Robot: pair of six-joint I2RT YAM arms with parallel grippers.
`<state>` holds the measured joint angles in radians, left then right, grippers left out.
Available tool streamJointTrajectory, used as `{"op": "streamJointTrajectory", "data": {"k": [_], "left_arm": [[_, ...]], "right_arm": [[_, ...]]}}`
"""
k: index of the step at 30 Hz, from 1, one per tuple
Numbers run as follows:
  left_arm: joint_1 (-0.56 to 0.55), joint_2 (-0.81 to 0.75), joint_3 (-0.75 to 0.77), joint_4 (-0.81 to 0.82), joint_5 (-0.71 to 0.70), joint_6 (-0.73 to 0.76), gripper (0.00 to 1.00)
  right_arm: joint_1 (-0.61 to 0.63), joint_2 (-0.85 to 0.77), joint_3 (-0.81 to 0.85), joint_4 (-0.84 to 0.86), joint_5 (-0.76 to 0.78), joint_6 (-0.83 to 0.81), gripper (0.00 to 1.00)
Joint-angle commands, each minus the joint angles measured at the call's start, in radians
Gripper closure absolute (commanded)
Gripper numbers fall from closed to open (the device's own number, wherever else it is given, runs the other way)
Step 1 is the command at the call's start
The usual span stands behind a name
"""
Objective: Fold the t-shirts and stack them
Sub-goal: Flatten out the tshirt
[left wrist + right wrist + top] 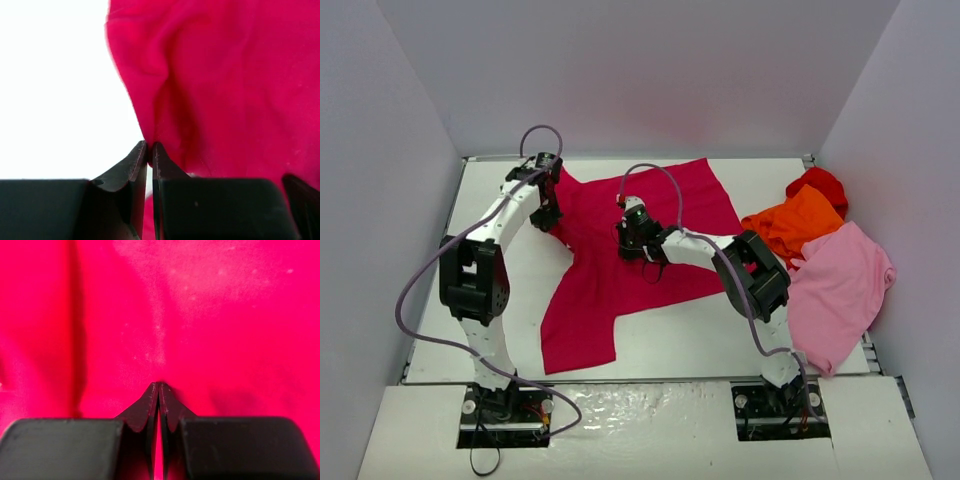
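Note:
The crimson t-shirt [620, 280] lies spread across the middle of the white table [500, 300]. My left gripper [548, 216] is at the shirt's back left edge. In the left wrist view its tips [150, 148] are shut on that edge of the crimson cloth [225, 75], which bunches into a fold above them. My right gripper [640, 246] is over the middle of the shirt. In the right wrist view it [158, 385] is shut, tips against the flat crimson cloth [200, 315], with no pinched fold showing. The orange t-shirt [798, 222], light pink t-shirt [835, 290] and bright red t-shirt [820, 183] lie crumpled at the right.
Grey walls close in the table on the left, back and right. The pink shirt hangs over the table's right front corner. Purple cables loop off both arms above the table.

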<state>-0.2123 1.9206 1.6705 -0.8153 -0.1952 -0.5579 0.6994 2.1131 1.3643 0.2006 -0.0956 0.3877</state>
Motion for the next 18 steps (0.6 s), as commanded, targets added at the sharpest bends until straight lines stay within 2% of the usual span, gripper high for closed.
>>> {"op": "streamJointTrajectory", "data": {"k": [1, 7, 18], "left_arm": [[0.102, -0.057, 0.135, -0.189, -0.095, 0.067, 1.0], [0.177, -0.042, 0.205, -0.249, -0.12, 0.107, 1.0], [0.2, -0.026, 0.178, -0.264, -0.186, 0.109, 1.0]], "right_arm": [[-0.028, 0.027, 0.003, -0.041, 0.062, -0.032, 1.0], [-0.035, 0.023, -0.016, -0.043, 0.071, -0.038, 1.0], [-0.042, 0.023, -0.027, -0.043, 0.071, -0.052, 1.0]]}}
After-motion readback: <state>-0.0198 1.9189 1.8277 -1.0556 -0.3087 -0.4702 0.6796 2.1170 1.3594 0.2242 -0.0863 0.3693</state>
